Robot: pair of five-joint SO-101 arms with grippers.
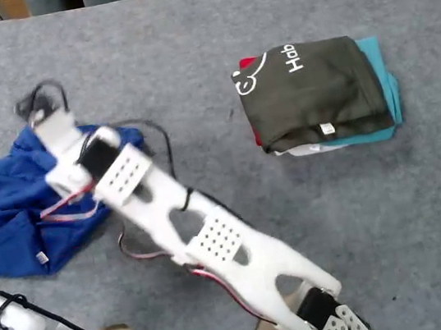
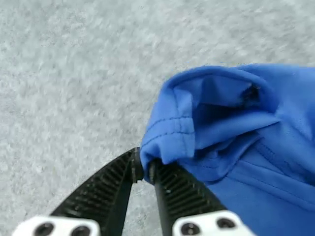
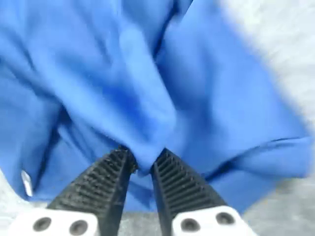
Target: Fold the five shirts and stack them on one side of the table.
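Note:
A crumpled blue shirt lies at the table's left side. The long white arm reaches across from the near edge, and its gripper is over the shirt's right part. In the right wrist view my right gripper is shut on a fold of the blue shirt. My left gripper is shut on a hemmed edge of the blue shirt, just above the grey table. A folded stack rests at the right, with a dark olive shirt on top and teal, red and white edges showing below it.
Grey felt covers the table. Red, white and black cables trail beside the long arm. White parts of another arm stand at the near left corner. Open felt lies between the blue shirt and the stack.

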